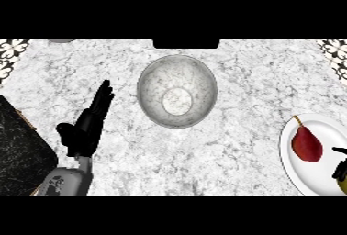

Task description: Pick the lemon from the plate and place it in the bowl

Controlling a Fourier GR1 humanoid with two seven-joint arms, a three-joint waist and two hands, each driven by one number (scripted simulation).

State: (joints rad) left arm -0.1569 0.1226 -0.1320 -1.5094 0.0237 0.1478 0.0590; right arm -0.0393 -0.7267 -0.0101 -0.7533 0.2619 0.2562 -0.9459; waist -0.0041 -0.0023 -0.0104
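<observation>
A grey marbled bowl (pixel 177 91) stands on the counter at the middle, with nothing in it. At the right edge lies a white plate (pixel 324 126) holding a dark red pear (pixel 306 143) with a thin stem. A yellow-green sliver, seemingly the lemon (pixel 344 186), shows at the plate's lower right, cut off by the view's edge. My right hand (pixel 341 166) is over the plate just above that sliver, and most of it is out of view. My left hand (pixel 89 123) rests open to the left of the bowl, fingers pointing up, holding nothing.
A dark marbled slab (pixel 20 153) fills the lower left beside my left forearm. A black block (pixel 186 43) sits at the counter's far edge behind the bowl. Patterned tiles (pixel 12 48) show in the upper corners.
</observation>
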